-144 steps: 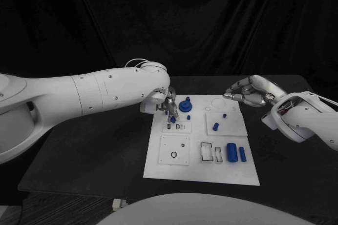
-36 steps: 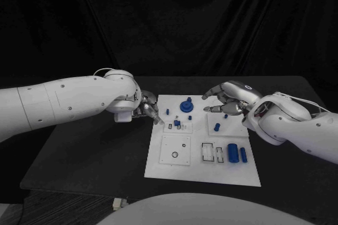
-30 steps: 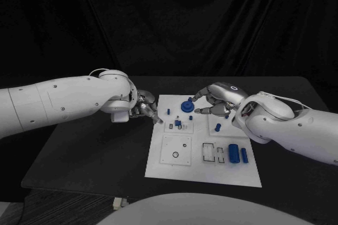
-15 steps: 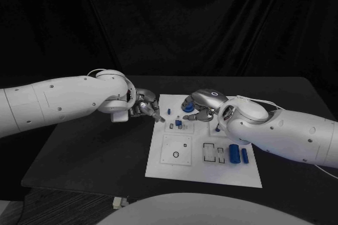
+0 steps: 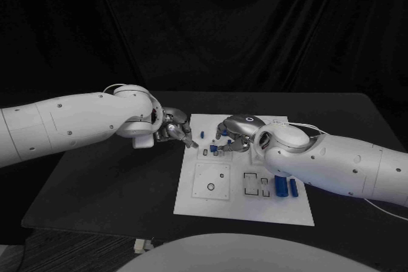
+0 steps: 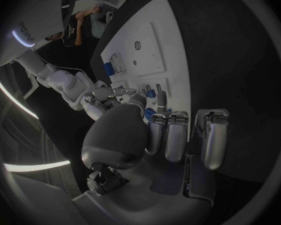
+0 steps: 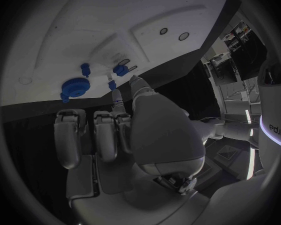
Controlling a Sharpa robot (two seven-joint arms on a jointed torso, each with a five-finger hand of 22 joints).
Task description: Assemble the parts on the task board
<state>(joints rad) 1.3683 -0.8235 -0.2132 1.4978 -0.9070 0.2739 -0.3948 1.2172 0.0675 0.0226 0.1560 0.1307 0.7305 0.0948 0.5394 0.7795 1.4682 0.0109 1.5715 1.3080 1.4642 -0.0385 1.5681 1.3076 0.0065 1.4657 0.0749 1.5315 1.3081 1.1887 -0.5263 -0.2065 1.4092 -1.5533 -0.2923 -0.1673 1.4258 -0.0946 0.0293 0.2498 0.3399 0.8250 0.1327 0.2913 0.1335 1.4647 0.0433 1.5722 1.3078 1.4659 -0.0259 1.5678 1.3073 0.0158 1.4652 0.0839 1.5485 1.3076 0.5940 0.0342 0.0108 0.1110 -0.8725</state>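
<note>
While head view hid it behind the right hand [image 5: 236, 132], right wrist view showed the blue knob [image 7: 75, 87] on task board [image 7: 84, 30]; both hands' fingers curled, empty.

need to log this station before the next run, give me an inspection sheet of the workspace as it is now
surface: black table, bare around the board.
job's things: white task board mid-table; blue round part and small blue pegs at its far end; blue cylinders lying at its near right.
clutter: nothing seen.
robot hands: left robot hand at the board's left edge, fingers curled, nothing seen in it; right robot hand over the far parts, fingertips by a peg, hold unclear.
cables: thin white cable along the right arm.
surroundings: black curtain behind the table.
</note>
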